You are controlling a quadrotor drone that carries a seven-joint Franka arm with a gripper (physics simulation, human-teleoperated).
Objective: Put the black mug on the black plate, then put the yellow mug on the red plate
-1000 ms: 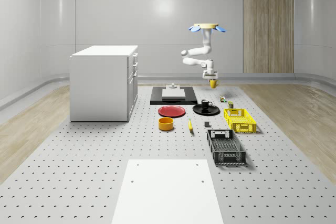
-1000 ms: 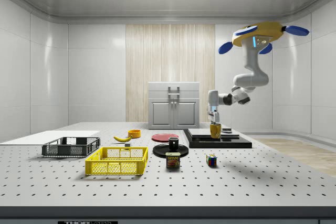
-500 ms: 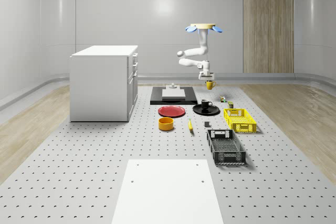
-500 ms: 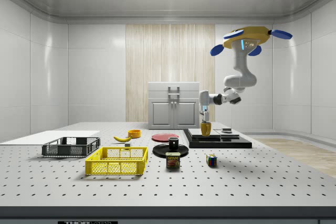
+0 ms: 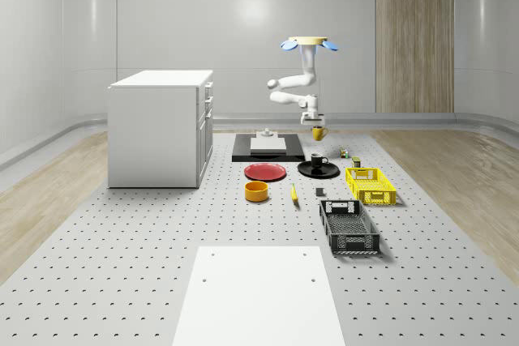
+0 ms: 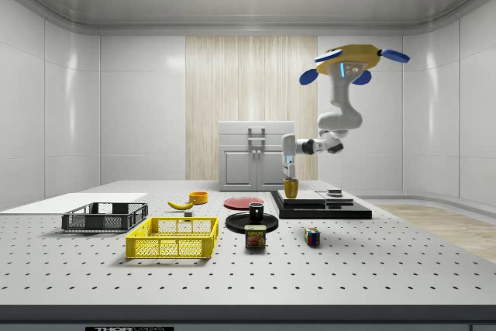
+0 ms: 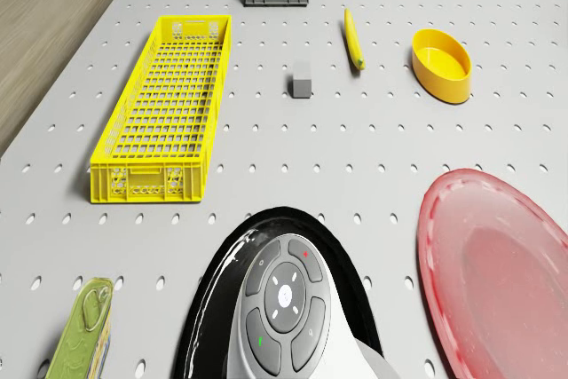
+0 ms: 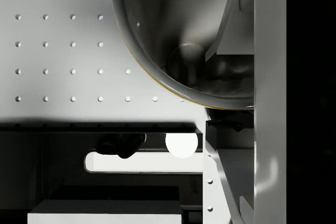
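Jaws clamp the yellow mug [image 5: 319,132], right of frame centre; I count two plates: red plate [image 5: 265,172], black plate [image 5: 319,169]; drone [image 5: 305,43] hovers above.

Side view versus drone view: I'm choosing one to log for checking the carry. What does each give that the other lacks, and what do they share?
Side view: the drone hovering above the table, its gripper holding the yellow mug in the air near the black slab, and the black mug standing on the black plate.
Drone view: a look from above, down into the yellow crate and onto the red plate's face.
Shared: yellow crate, red plate, banana, yellow bowl.
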